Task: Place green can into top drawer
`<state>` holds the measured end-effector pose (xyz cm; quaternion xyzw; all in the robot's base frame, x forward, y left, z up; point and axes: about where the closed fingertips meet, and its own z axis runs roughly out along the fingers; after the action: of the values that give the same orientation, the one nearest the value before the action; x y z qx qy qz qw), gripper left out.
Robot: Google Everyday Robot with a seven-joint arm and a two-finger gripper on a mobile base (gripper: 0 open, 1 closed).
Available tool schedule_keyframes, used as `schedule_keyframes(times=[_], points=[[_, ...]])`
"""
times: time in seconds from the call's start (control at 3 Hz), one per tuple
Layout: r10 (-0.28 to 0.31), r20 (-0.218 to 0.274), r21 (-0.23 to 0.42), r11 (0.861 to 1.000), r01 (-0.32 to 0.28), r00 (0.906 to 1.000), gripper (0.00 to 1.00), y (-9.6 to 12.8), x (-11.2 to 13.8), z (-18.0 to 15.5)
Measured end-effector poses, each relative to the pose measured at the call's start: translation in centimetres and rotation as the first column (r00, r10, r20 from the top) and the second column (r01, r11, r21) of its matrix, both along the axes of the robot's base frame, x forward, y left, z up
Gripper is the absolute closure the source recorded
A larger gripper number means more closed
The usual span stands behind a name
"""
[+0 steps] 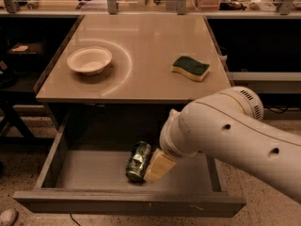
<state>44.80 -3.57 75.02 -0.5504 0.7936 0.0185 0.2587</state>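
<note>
Camera view: gripper [153, 166] by green can [138, 161] in top drawer [94, 202]; touch and grip unclear.

High frontal view — down onto counter [150, 41], gripper [154, 166] in top drawer [131, 204].

arm [244, 135]: I see it enter from the right, sloping up-left past the front-right corner of the desk [141, 46] | wrist [181, 138]: bent downward just below the front edge | gripper [157, 167]: low beneath the front edge, near its middle, angled down-left
</note>
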Motion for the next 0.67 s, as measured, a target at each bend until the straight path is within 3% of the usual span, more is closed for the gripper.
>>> schedule_keyframes(times=[0.33,0.67], points=[[-0.066,0.007,-0.008,0.998,0.066,0.9978,0.00,-0.56,-0.73,1.71],[-0.063,0.002,-0.002,0.998,0.063,0.9980,0.00,-0.45,-0.60,1.36]])
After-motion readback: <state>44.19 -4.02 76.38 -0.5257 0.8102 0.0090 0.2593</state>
